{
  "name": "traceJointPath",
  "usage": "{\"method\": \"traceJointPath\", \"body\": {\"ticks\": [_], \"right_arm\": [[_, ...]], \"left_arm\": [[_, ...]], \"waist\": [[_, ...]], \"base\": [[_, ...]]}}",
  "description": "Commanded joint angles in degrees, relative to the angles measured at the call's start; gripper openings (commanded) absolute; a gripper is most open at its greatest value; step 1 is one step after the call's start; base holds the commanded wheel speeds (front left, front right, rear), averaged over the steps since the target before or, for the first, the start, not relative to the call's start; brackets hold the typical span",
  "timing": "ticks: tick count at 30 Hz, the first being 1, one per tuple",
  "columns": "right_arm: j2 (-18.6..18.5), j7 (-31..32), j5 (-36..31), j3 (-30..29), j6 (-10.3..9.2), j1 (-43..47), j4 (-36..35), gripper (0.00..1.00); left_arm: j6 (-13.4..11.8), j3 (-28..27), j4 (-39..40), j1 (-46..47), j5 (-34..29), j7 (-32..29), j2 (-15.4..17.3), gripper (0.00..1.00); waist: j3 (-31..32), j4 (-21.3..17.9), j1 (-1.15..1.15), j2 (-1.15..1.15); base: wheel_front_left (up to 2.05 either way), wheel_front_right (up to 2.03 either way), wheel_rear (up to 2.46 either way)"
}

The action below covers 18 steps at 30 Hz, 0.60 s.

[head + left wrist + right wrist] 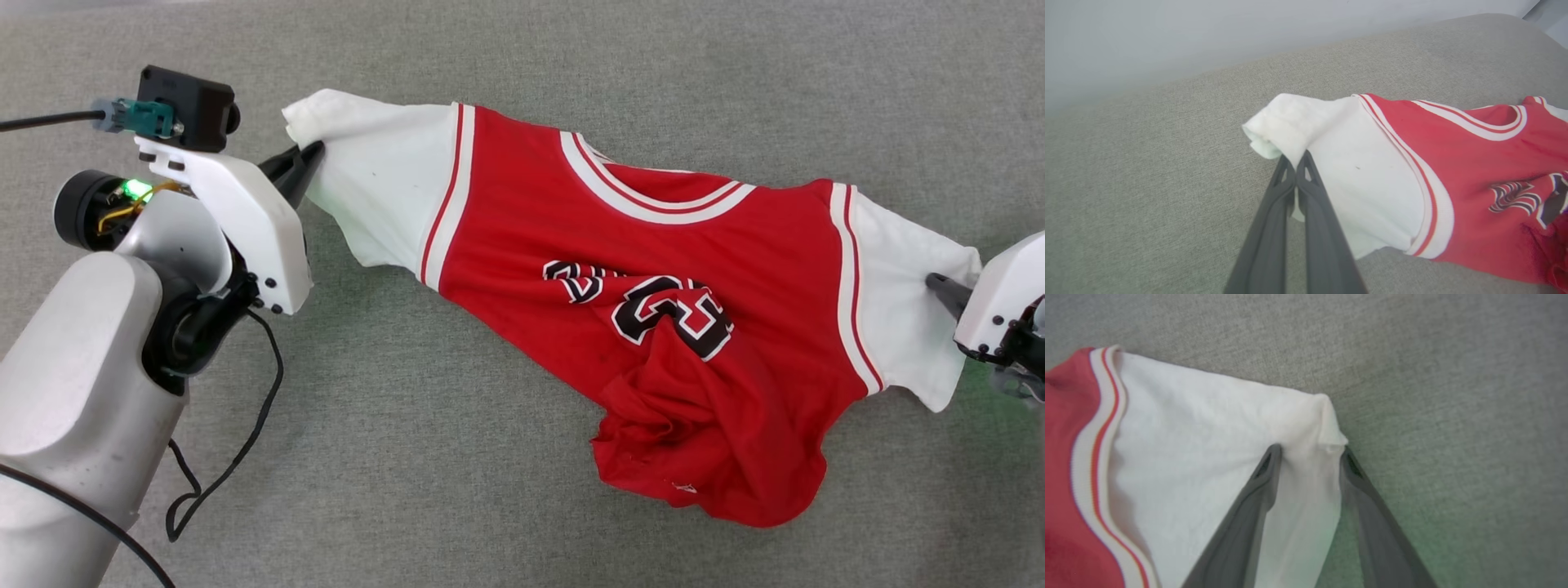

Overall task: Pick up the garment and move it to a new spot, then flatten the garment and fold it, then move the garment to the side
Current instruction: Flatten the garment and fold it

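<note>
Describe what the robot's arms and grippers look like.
The left gripper has two long dark grey fingers with slotted tips, on a white angular wrist housing. Behind it are a rounded pale grey forearm, a black box camera with a teal plug, a green light and a looping thin black cable. The right gripper has matching dark fingers and a white housing.

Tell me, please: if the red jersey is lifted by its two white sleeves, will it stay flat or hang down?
Likely it sags: the garment is soft cloth, its lower part already bunched in folds. It seems light; the left gripper holds one sleeve by a thin pinch. It could slip where the right gripper stands open around the cloth.
</note>
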<state>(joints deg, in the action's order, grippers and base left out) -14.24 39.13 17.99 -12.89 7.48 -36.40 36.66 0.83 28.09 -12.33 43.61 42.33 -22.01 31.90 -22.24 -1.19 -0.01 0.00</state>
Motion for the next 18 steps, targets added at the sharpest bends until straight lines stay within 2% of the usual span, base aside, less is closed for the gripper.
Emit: {"method": "traceJointPath", "body": {"ticks": [1, 5, 11, 18], "right_arm": [[3.7, 1.8, -0.6, 1.7, 0.02, 3.2, 4.1, 0.0], [1.3, -2.4, -1.5, 2.1, 0.02, 0.8, 0.5, 0.0], [-0.9, -10.6, -0.8, 6.6, 0.0, -2.6, -7.6, 0.0], [-2.2, -14.5, -1.5, 8.8, 0.01, -9.4, -10.9, 0.0]], "left_arm": [[-0.2, -0.2, -0.1, -0.7, 0.2, 0.4, 0.3, 0.0], [-0.4, -0.5, -0.6, -1.0, 0.4, 1.6, 0.2, 0.0], [-1.0, -1.8, -1.7, -0.1, 0.1, 4.8, -0.4, 0.0], [-2.3, -3.7, -4.5, 5.4, -1.7, 9.9, -1.6, 0.0]], "waist": [[0.4, 0.0, 0.01, 0.0], [2.0, -0.1, 0.01, 0.0], [5.7, -0.2, 0.01, 0.0], [8.7, 0.2, 0.01, 0.0]], "base": [[0.0, 0.0, 0.0], [0.0, 0.0, 0.0], [0.0, 0.0, 0.0], [0.0, 0.0, 0.0]]}}
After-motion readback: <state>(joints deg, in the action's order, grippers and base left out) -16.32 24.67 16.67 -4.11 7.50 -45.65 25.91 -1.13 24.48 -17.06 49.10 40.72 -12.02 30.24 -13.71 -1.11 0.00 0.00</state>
